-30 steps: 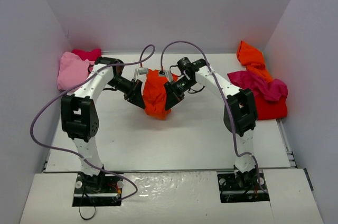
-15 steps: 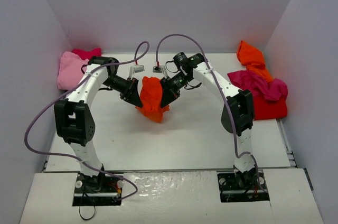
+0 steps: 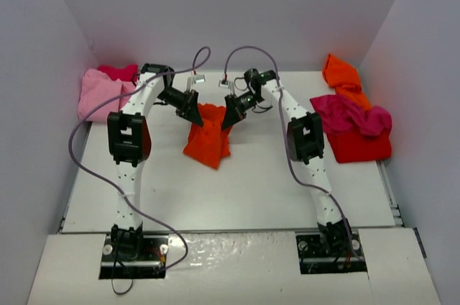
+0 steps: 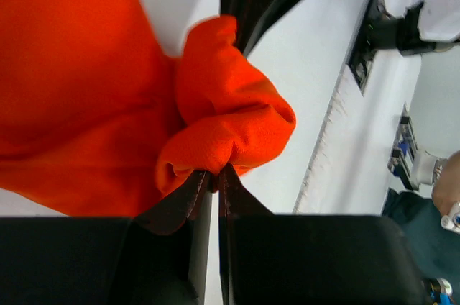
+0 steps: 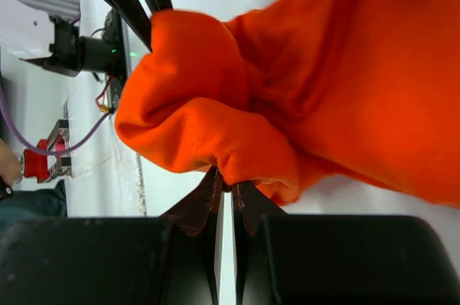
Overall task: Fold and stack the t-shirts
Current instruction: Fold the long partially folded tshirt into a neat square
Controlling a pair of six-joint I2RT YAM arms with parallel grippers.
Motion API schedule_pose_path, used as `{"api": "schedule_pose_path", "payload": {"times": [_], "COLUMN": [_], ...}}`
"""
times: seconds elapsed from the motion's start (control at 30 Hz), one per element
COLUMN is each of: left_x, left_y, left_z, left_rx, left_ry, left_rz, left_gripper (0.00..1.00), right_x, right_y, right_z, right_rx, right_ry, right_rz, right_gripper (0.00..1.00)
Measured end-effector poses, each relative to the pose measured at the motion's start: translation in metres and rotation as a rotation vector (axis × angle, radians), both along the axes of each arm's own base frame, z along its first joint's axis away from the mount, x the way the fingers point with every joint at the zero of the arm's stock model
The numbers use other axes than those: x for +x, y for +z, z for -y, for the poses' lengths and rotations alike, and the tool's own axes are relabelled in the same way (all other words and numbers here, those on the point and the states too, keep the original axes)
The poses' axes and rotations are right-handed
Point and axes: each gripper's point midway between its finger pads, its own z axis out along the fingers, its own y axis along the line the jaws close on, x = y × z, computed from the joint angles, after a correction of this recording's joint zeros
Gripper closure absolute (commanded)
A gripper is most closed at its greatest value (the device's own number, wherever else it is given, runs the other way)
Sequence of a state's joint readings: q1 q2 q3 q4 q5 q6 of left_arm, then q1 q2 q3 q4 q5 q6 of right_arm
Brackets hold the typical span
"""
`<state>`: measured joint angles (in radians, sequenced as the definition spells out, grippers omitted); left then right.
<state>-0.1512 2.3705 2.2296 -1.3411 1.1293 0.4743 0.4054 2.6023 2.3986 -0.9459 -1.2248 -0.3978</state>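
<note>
while both arms reach into the middle of the top view, the orange shirt (image 3: 207, 138) sits bunched between them, just above and left of frame centre. its lower end looks to rest on the table (image 3: 251, 183).

left gripper (image 3: 191, 108) has the shirt's upper left edge and right gripper (image 3: 231, 114) has the upper right edge. the grippers are near each other, and the cloth's top edge runs short between them.

left wrist view: fingers pressed almost together, pinching a rolled fold of orange cloth at the tips (thin bit of fabric only). the rest of the shirt fills the left half of that frame, and the other gripper's dark fingers show at top centre, touching the same fold.

right wrist view: same story. fingers are pinched on a thick rolled hem at bottom centre, the shirt spreads across the upper right, and the left gripper's fingers are in the upper left corner.

other shirts, top view:
- pink shirt (image 3: 97, 96) is crumpled at the upper left table corner, with a magenta shirt (image 3: 118, 73) just behind it, touching.
- right edge pile: second orange shirt (image 3: 341, 75) lies furthest back, another magenta one (image 3: 351, 114) is below it, and a red shirt (image 3: 363, 148) is nearest the bottom. they overlap, none folded.
- both piles are well apart from the held shirt.
</note>
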Motion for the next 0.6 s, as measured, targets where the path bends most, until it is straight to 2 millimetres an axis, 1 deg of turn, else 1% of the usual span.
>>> {"api": "schedule_pose_path", "payload": {"times": [0.07, 0.13, 0.2, 0.3, 0.4, 0.47, 0.6], "left_x": [0.020, 0.034, 0.045, 0.054, 0.067, 0.078, 0.092], "left_y": [-0.017, -0.033, -0.048, -0.062, -0.062, -0.055, -0.044], "left_z": [0.001, -0.002, -0.007, -0.022, -0.037, -0.045, -0.051], "left_rx": [0.000, 0.007, 0.011, 0.023, 0.019, 0.008, -0.017], "left_ry": [0.012, 0.037, 0.069, 0.141, 0.211, 0.246, 0.283], "left_rz": [0.007, -0.018, -0.046, -0.124, -0.146, -0.125, -0.092], "left_gripper": [1.00, 1.00, 1.00, 1.00, 1.00, 1.00, 1.00], "right_x": [0.008, 0.017, 0.028, 0.045, 0.061, 0.069, 0.081], "right_y": [-0.020, -0.034, -0.038, -0.035, -0.032, -0.028, -0.022], "right_z": [0.004, 0.008, 0.009, 0.008, 0.007, 0.005, 0.000], "right_rx": [-0.007, -0.012, -0.010, 0.012, 0.035, 0.049, 0.067], "right_ry": [-0.028, -0.063, -0.096, -0.136, -0.177, -0.199, -0.235], "right_rz": [-0.045, -0.074, -0.070, -0.044, -0.025, -0.021, -0.020], "right_gripper": [1.00, 1.00, 1.00, 1.00, 1.00, 1.00, 0.99]}}
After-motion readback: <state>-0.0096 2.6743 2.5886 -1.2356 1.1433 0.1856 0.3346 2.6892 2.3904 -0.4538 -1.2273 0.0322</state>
